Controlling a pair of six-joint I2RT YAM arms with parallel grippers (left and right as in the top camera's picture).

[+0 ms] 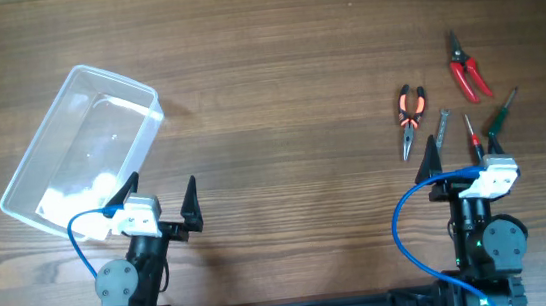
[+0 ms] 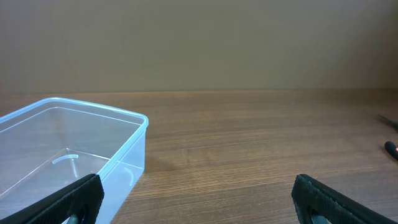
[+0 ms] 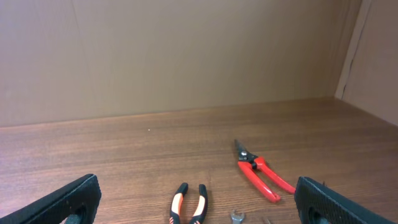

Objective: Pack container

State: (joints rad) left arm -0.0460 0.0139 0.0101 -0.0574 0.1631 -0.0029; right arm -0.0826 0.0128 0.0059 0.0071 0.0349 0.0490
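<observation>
The container sits open side up at the left of the table, its long axis slanting from near-left to far-right. Overhead shows pale patches at its near end, glare or contents I cannot tell; the left wrist view shows clear walls and a bare floor. The left gripper is spread wide just beside that near end. The right gripper, also spread wide, is near pliers, a wrench, a red screwdriver, a green screwdriver and snips, all well apart from the container; both screwdrivers show only their tips in the right wrist view
</observation>
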